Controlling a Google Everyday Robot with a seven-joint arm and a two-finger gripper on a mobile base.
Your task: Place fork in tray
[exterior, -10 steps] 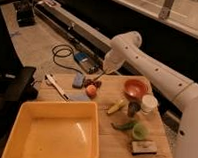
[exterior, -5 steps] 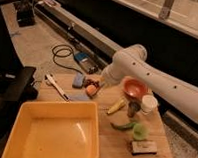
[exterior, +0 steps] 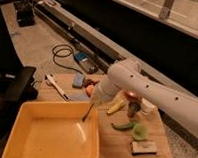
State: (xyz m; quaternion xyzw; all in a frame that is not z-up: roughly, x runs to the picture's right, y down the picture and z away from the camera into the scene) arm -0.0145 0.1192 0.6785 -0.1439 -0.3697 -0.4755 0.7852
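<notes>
The large yellow tray (exterior: 24, 134) sits at the front left of the wooden table. My gripper (exterior: 95, 100), at the end of the white arm (exterior: 142, 88), hangs over the tray's back right rim. It is shut on the slim fork (exterior: 86, 113). The fork points down and to the left, and its lower end is just inside the tray above the floor. I cannot tell whether the fork touches the tray.
A white-handled tool (exterior: 58, 87), a blue item (exterior: 78, 80) and an orange fruit (exterior: 89, 90) lie behind the tray. To the right are a banana (exterior: 116, 107), a can (exterior: 133, 109), a green pepper (exterior: 124, 126), a lime-green item (exterior: 140, 131) and a small packet (exterior: 143, 147). A black cable (exterior: 61, 54) lies on the floor.
The arm has swung left from the table's middle to the tray's back right rim. The fork now hangs from the gripper over the tray.
</notes>
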